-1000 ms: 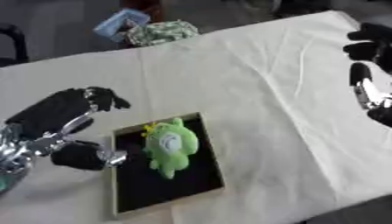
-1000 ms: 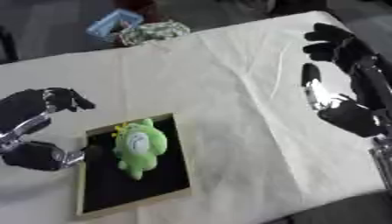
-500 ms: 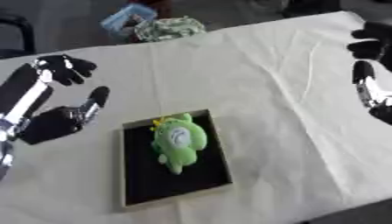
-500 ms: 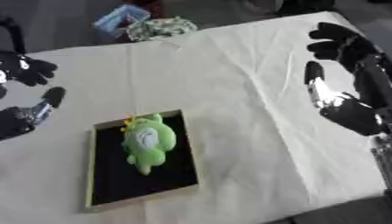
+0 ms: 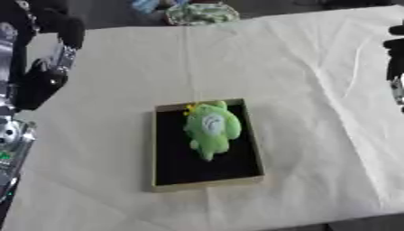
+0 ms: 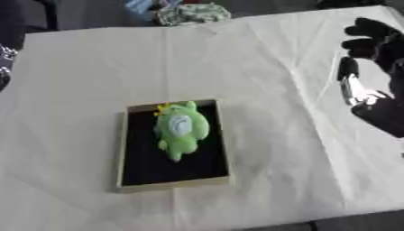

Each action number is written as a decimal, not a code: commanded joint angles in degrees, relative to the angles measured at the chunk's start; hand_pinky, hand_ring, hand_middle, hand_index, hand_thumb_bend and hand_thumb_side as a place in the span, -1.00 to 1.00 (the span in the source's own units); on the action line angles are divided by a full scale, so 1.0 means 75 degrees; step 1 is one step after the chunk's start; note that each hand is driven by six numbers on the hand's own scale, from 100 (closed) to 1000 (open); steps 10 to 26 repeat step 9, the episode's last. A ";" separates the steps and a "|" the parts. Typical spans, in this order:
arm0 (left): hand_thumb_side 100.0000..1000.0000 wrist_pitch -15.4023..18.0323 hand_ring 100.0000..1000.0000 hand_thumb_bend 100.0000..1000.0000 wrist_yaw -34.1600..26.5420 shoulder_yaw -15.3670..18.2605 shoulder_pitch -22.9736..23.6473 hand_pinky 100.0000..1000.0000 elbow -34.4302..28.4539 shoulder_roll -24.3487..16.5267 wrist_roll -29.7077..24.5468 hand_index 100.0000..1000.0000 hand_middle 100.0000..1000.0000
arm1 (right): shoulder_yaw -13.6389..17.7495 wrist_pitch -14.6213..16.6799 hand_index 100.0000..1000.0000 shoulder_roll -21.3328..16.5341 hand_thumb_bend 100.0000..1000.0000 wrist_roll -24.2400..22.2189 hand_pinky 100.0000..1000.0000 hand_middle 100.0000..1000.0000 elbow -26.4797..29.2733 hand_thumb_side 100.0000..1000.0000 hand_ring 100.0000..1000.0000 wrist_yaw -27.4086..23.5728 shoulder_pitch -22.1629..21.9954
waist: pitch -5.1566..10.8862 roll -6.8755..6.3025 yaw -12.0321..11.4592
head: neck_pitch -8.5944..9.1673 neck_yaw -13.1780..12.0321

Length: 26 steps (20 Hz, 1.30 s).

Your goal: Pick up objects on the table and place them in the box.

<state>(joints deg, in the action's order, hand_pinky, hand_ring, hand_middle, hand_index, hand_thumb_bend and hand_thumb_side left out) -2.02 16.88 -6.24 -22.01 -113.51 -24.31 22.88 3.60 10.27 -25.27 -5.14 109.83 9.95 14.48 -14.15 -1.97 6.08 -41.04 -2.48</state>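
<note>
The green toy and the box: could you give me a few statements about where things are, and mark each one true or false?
1. The green plush toy lies inside the box. True.
2. The robot's left hand is holding the toy. False: that hand is up at the left edge of the view, well away from the box, and holds nothing.
3. The box has a black inside and a pale rim. True.
4. The right hand rests on the box. False: it is off at the right edge, above the cloth-covered table, apart from the box.
5. The box is filled with several toys. False: only the one green toy is in it.
</note>
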 commanded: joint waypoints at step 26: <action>0.38 0.0789 0.31 0.50 0.0589 -0.0198 -0.0922 0.36 -0.0144 0.0308 0.2205 0.68 0.31 | 0.0192 -0.0027 0.83 -0.0033 -1.00 0.0140 0.54 0.58 0.0048 -0.17 0.55 0.0118 -0.0098 | -0.0086 0.0067 -0.0316 | -0.0174 -0.0099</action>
